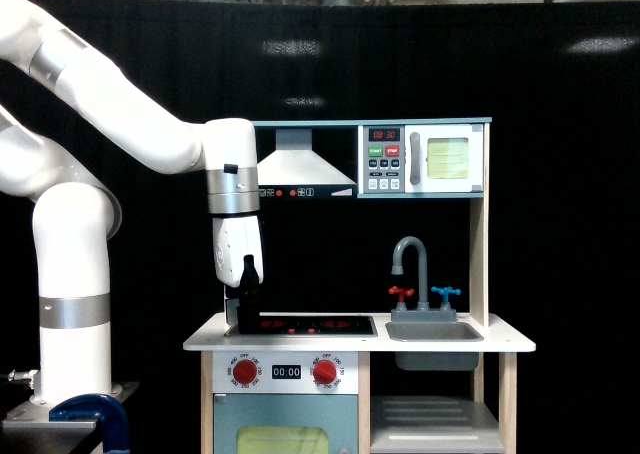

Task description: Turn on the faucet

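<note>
**Faucet untouched, arm at the wrong end of the surface**

Nothing of the job looks done. The faucet stands at the back edge of the surface, behind the sink, its red handle and blue handle with nothing near them. The hand hangs over the stovetop near the opposite end, well apart; I cannot tell whether it is open. Black curtain fills the room behind
</note>
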Robot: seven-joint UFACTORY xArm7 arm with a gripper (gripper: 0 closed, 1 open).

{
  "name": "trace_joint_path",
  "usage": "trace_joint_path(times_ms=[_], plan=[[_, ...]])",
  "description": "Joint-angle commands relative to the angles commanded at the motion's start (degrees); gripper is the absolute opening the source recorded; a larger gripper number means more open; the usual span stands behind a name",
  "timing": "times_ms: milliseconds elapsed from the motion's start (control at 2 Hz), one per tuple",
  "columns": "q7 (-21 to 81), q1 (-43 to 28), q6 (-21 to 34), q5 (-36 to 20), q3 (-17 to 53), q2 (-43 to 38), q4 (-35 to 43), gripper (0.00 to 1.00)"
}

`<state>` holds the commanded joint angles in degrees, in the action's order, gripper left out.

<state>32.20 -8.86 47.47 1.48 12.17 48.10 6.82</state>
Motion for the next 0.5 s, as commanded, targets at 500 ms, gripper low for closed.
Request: trace_joint_path(times_ms=[500], plan=[[30.46,-16.64,-7.44,-7.26,20.24,-1.47,3.58,1.0]])
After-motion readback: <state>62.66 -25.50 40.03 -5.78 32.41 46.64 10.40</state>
